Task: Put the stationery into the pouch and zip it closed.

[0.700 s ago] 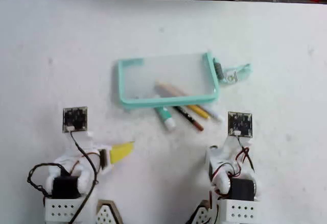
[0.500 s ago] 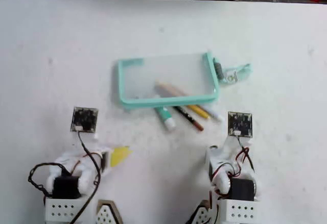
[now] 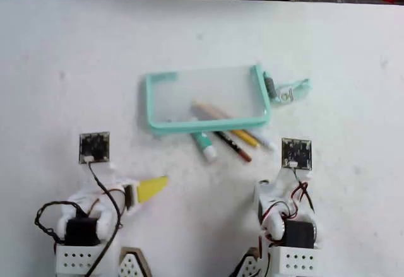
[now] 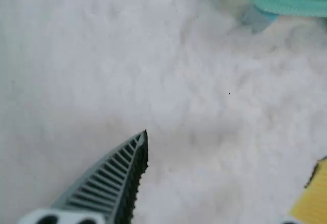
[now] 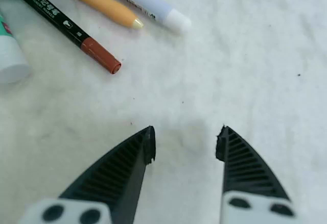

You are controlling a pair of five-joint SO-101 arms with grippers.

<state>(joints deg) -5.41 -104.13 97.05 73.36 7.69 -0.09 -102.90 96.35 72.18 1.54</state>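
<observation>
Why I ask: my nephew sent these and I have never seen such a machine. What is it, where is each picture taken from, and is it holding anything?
These are two small robot arms side by side at a white table. The high view comes from a fixed camera looking down. The other two come from a camera on each arm's wrist, looking along its fingers. The left gripper and the right gripper are both open and hold nothing. On the table lies a clear pouch with a teal border. Sticking out from its edge nearest the arms: a teal-and-white stick, a black pen, an orange pencil and a pale blue pen.
</observation>
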